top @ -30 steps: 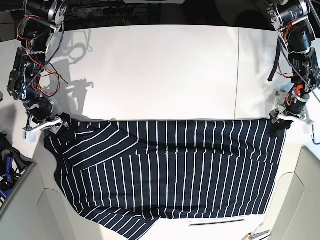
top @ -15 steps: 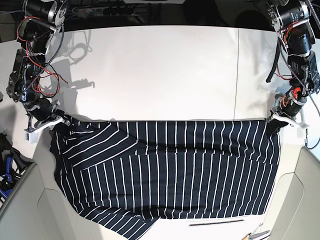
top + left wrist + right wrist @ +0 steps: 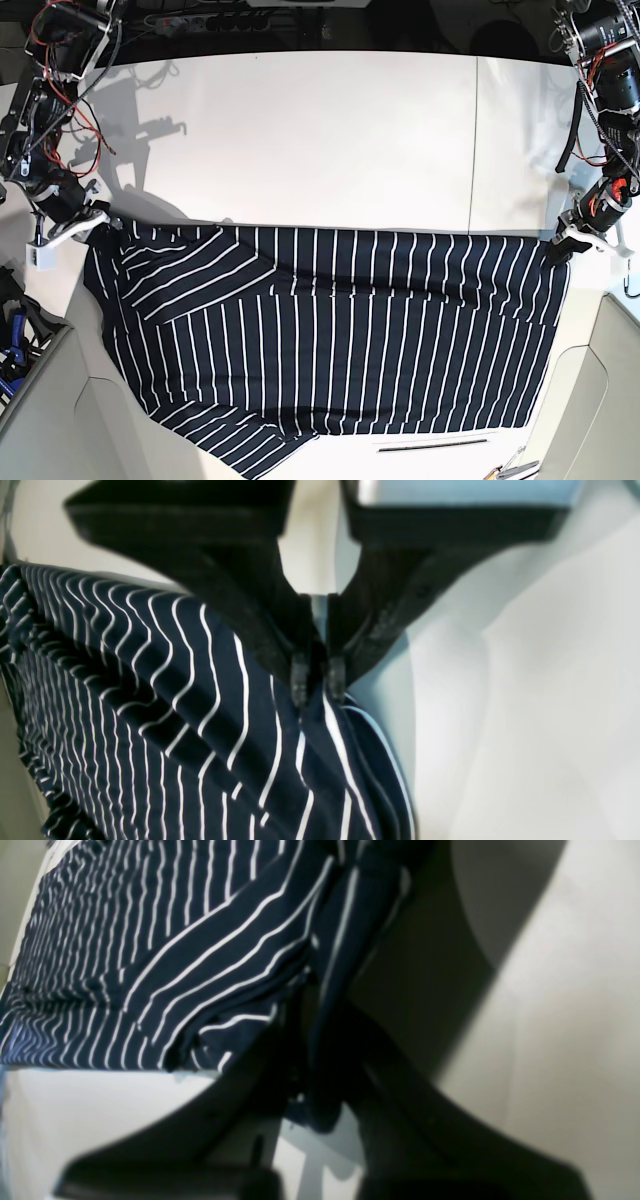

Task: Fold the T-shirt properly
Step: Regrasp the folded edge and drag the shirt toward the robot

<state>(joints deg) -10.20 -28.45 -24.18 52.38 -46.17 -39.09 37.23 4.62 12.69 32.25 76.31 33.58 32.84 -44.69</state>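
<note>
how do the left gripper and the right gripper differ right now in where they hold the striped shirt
The left gripper pinches the dark navy white-striped fabric T-shirt at the corner with straight stripes; the right gripper pinches the corner with slanted stripes, slightly farther back on the table. Both are shut on fabric.
</note>
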